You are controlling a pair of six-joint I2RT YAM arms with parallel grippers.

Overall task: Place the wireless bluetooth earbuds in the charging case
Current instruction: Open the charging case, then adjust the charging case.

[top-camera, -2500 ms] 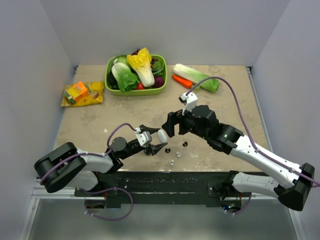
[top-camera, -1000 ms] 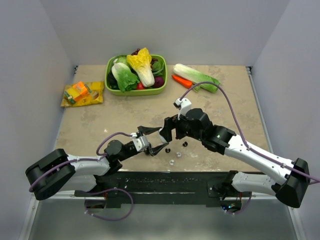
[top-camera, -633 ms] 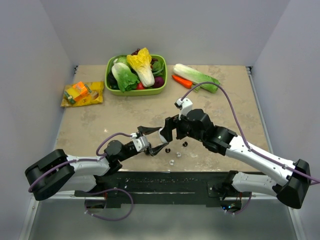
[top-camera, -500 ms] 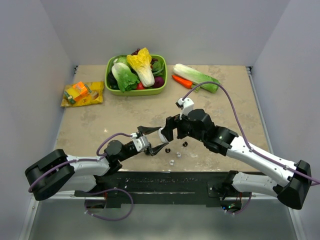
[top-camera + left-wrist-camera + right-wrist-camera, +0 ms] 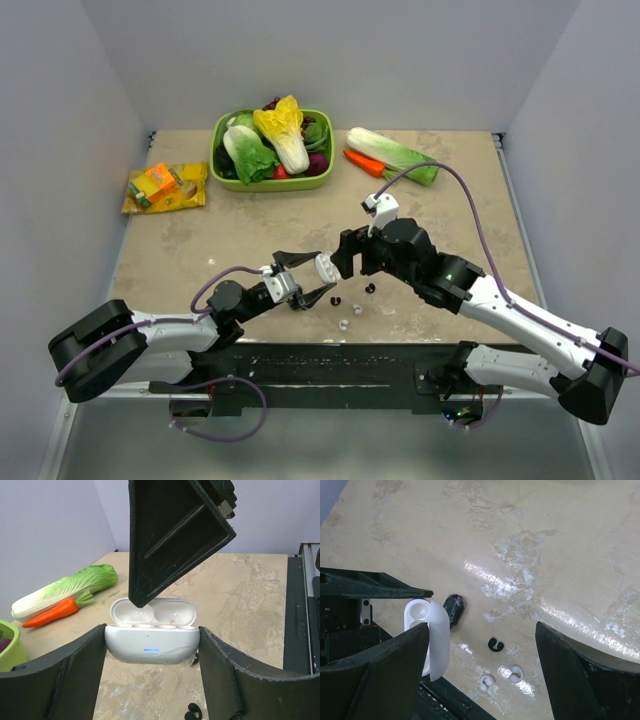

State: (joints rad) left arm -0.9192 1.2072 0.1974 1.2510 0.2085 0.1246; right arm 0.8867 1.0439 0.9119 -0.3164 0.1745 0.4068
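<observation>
My left gripper (image 5: 316, 273) is shut on the white charging case (image 5: 325, 268) and holds it above the table with its lid open. In the left wrist view the case (image 5: 151, 642) spans the two fingers, sockets up and empty. My right gripper (image 5: 343, 256) is open and empty just right of the case, one finger (image 5: 170, 535) hanging over the lid. Two black earbuds (image 5: 335, 299) (image 5: 370, 289) lie on the table below. In the right wrist view only one of them shows next to the case (image 5: 427, 640).
Two small white buds (image 5: 345, 323) (image 5: 358, 309) lie near the front rail, also in the right wrist view (image 5: 486, 682) (image 5: 516, 672). A green bowl of vegetables (image 5: 225, 172), a cabbage (image 5: 393, 155) with a carrot (image 5: 363, 162), and an orange packet (image 5: 165, 186) lie at the back.
My right gripper came in over the case, then drew back slightly to the right. The left gripper rose slightly with the case and then held still. The buds on the table have not moved.
</observation>
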